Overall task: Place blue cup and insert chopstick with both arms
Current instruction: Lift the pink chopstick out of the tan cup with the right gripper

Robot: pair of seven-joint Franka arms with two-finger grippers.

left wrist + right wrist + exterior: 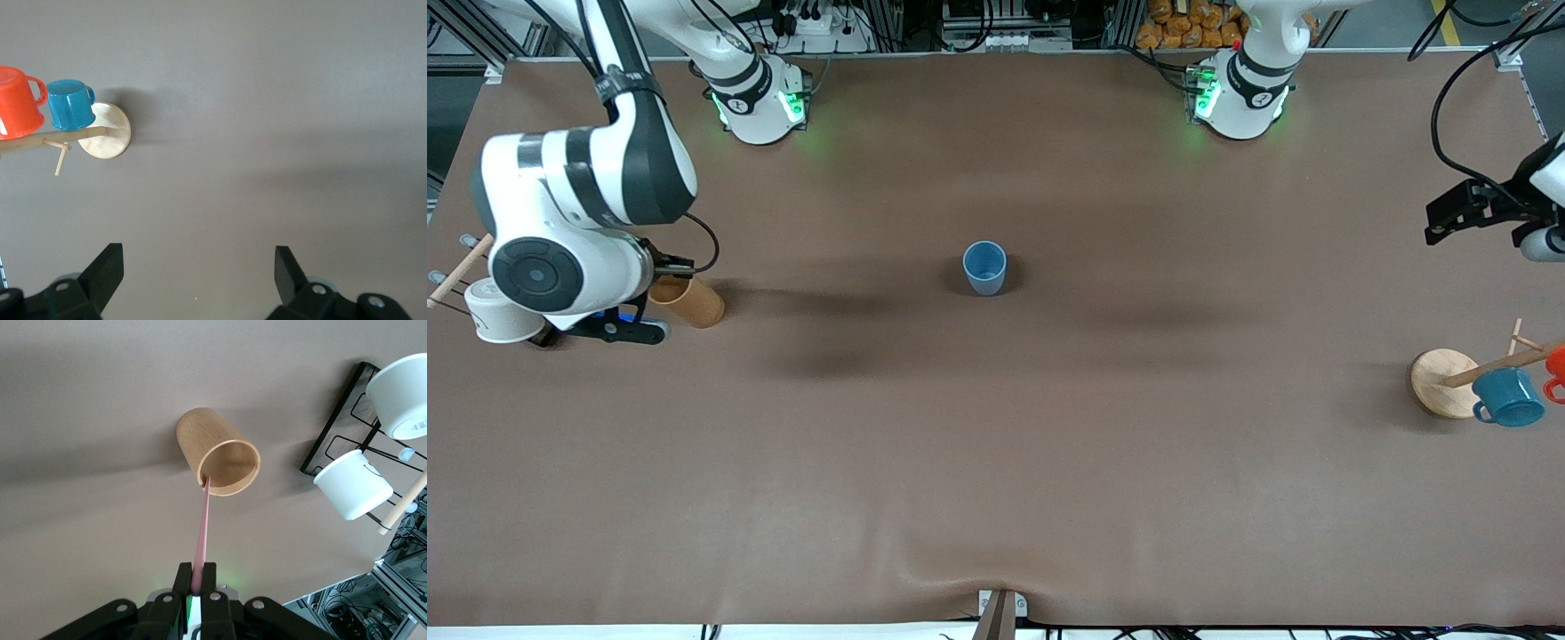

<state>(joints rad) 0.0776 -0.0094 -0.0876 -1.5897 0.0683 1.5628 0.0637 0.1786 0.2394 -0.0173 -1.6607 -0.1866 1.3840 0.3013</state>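
Note:
The blue cup [984, 267] stands upright in the middle of the table, with no gripper near it. My right gripper [197, 577] is shut on the pale-pink chopstick [201, 533]. The stick's other end sits just inside the rim of the brown cup [217, 450]. In the front view this gripper [667, 267] is over the brown cup [689, 300] at the right arm's end, and the chopstick is hidden there. My left gripper [199, 267] is open and empty over bare table at the left arm's end, and it also shows in the front view [1449, 218].
A wooden rack with a round base [1440, 382] holds a teal mug [1507, 397] and an orange mug [17, 100] at the left arm's end. A black wire rack [333, 437] with white cups [353, 483] stands beside the brown cup.

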